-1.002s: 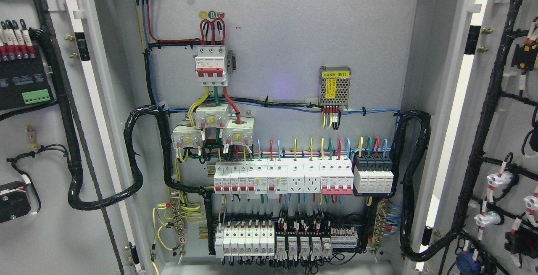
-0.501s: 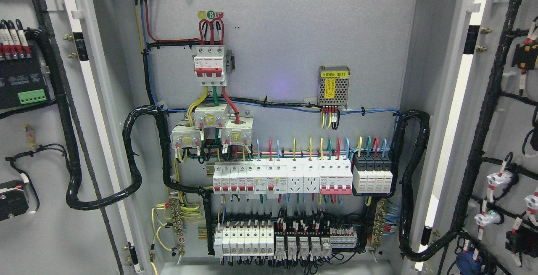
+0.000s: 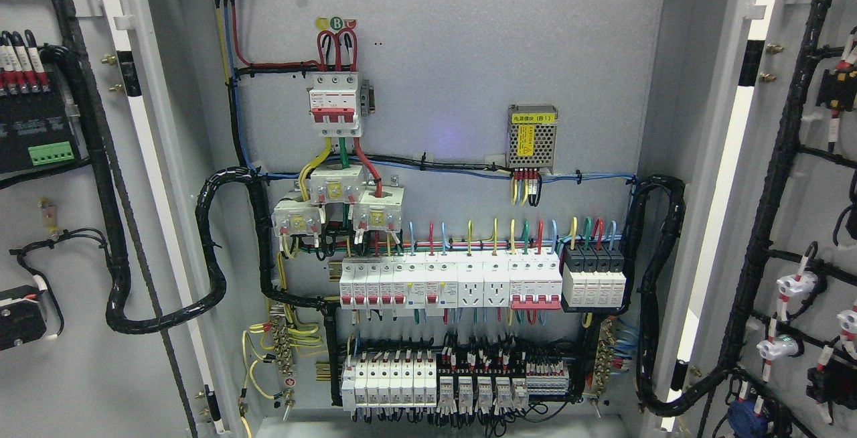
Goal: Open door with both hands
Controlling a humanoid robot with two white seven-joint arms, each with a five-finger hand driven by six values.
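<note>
- Red three-pole breaker (image 3: 335,104) at upper left of back panel.
- Meshed power supply (image 3: 532,136), yellow label, at right.
- Row of white breakers (image 3: 450,282) below; black cable loom (image 3: 214,257) alongside.

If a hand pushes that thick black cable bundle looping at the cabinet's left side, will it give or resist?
The black cable bundle would probably flex a little, since it hangs in a free loop. It looks fairly stiff: many wires wrapped together. It would likely spring back, as both ends run on into fixed wiring on the left door and the cabinet.

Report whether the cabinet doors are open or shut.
Open: both the left door and right door are swung wide, exposing the breaker rows inside.
</note>
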